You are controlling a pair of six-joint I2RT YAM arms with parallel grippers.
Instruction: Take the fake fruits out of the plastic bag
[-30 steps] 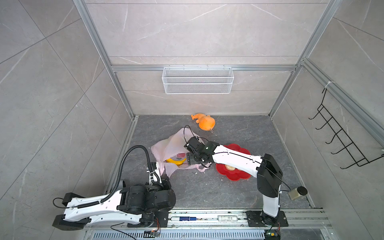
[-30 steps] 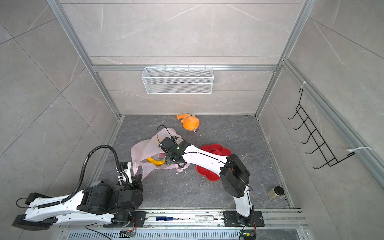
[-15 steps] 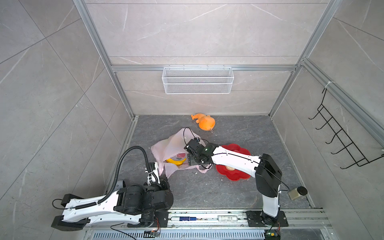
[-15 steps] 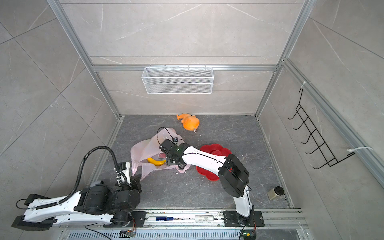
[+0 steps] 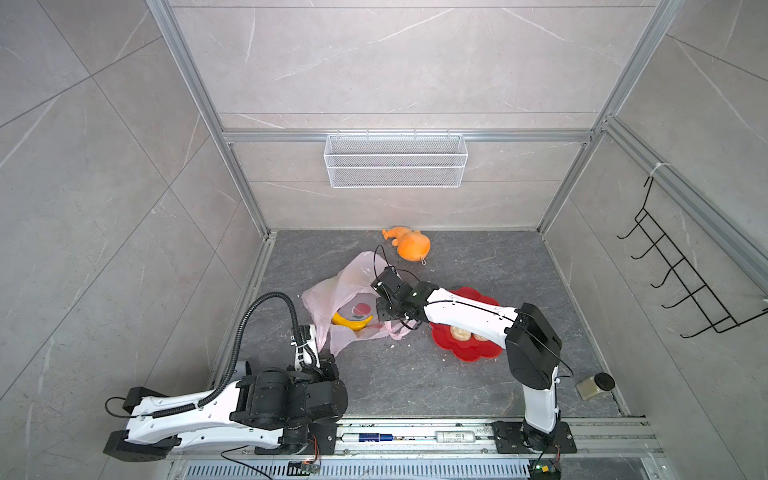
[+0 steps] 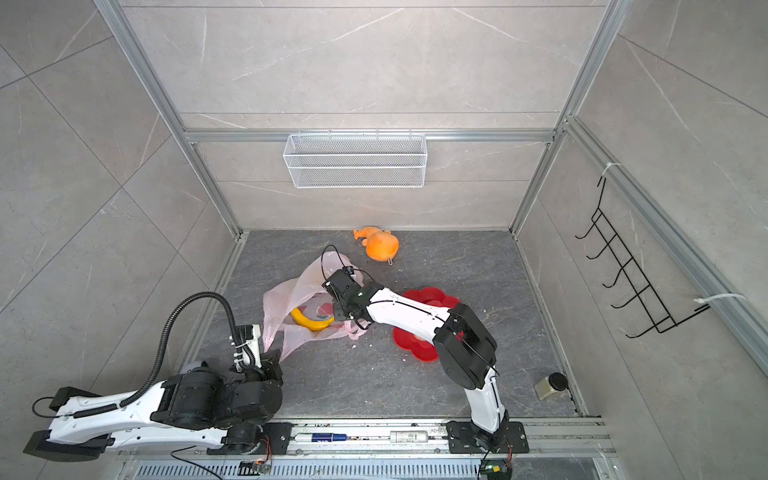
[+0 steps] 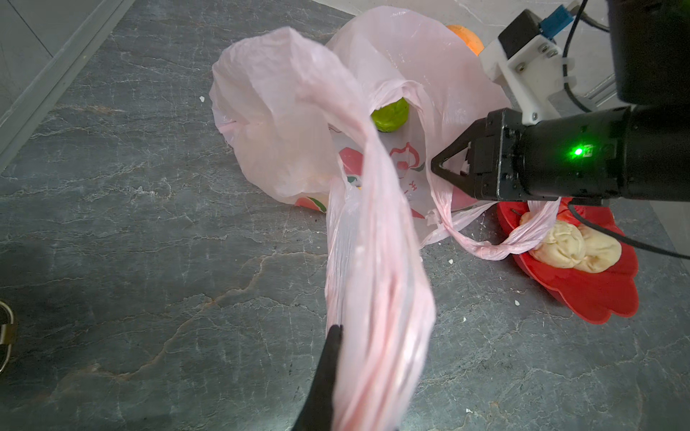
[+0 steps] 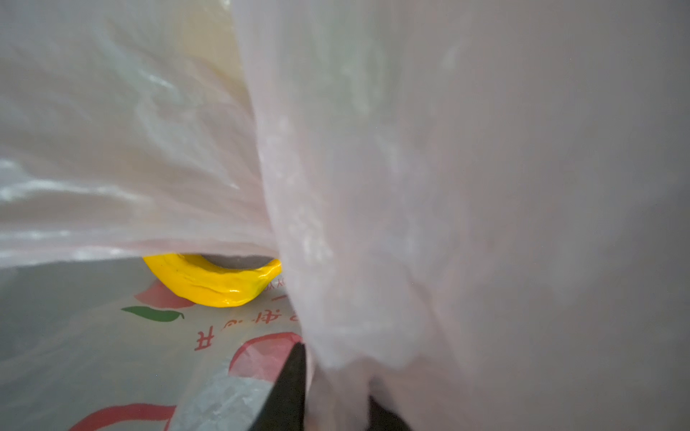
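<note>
Left gripper (image 5: 325,354): clamped on one twisted handle loop of the thin, crinkly, translucent pale-pink plastic bag (image 5: 330,291), loop lifted clear of the floor.

Same plastic bag: slumped on the dark grey stone-look floor (image 5: 415,386), left of centre, mouth gaping; red and green printed marks on the film.

Curved yellow toy banana (image 5: 352,322): inside the bag, flat on its lower layer.

Bumpy green toy ball (image 7: 390,115): inside the bag, farther in, partly behind a fold.

Right gripper (image 7: 436,166): at the bag's mouth, jaws narrow, bag film bunched between them in the right wrist view; banana just beyond, untouched.

Red flower-shaped plastic plate (image 5: 478,353): just right of the bag, carrying two beige lumpy toy pieces (image 5: 461,332); second handle loop draped over its rim.

Orange plush toy (image 5: 411,247): near the back wall, apart from the bag.

Small jar with dark lid (image 5: 594,386): far right, front corner.
</note>
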